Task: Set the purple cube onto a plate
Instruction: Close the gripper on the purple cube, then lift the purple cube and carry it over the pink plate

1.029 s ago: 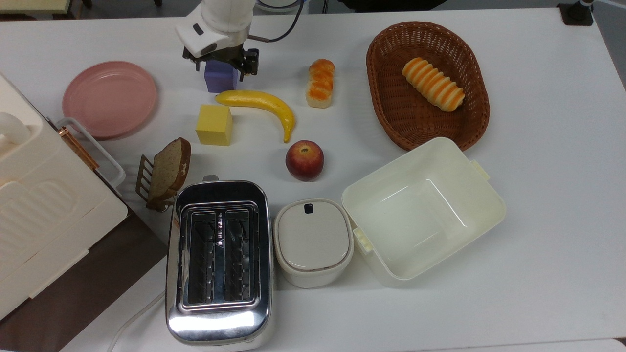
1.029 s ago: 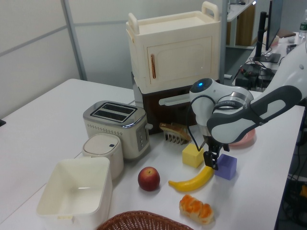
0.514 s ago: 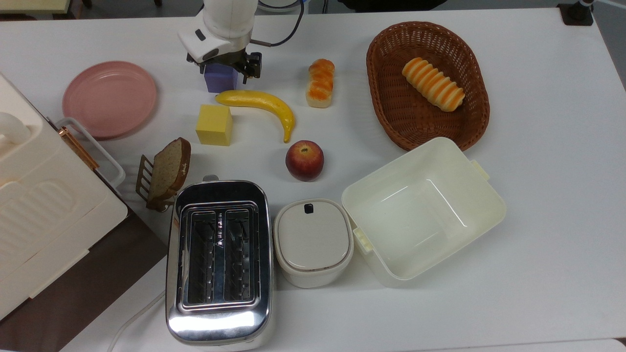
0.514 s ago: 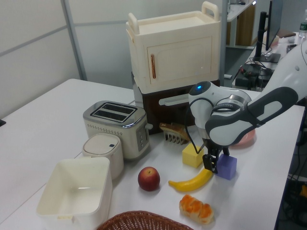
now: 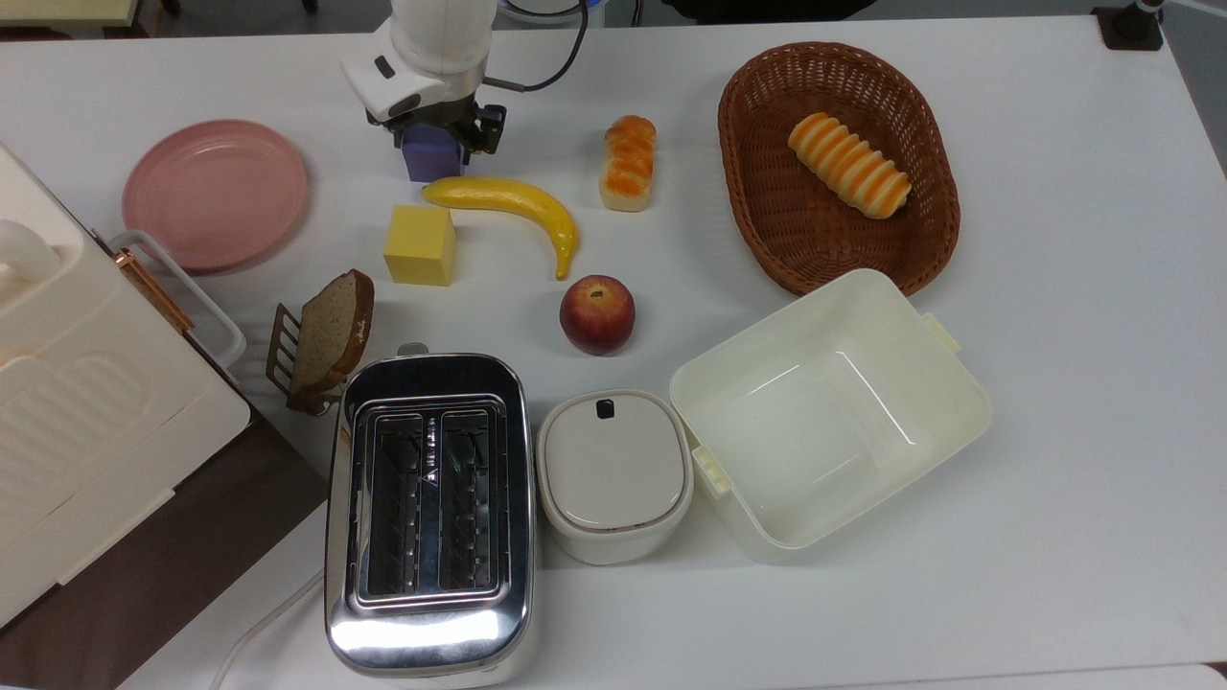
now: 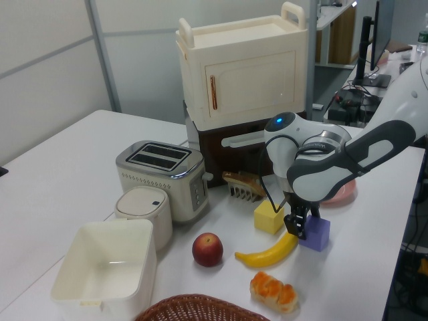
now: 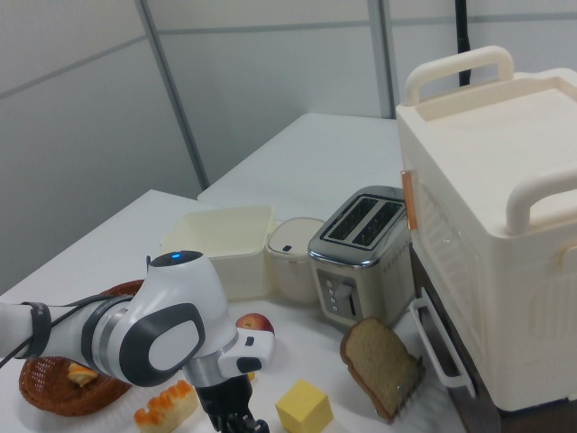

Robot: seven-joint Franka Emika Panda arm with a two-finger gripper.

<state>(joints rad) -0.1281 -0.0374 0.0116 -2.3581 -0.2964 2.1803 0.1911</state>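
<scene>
The two-finger gripper (image 5: 436, 134) has narrowed since half a second ago, its fingers now closing around the small matte purple cube (image 5: 430, 153), well right of the round pink plate (image 5: 215, 192) in the top view.

The arm (image 6: 334, 164) has smooth white rounded shells with dark grey bands at the joints. A small blue light glows on top of the wrist (image 6: 279, 122). The gripper (image 5: 438, 134) is black, with a white housing above it. A thin dark cable (image 5: 556, 59), probably for the gripper, runs beside the white link.
</scene>
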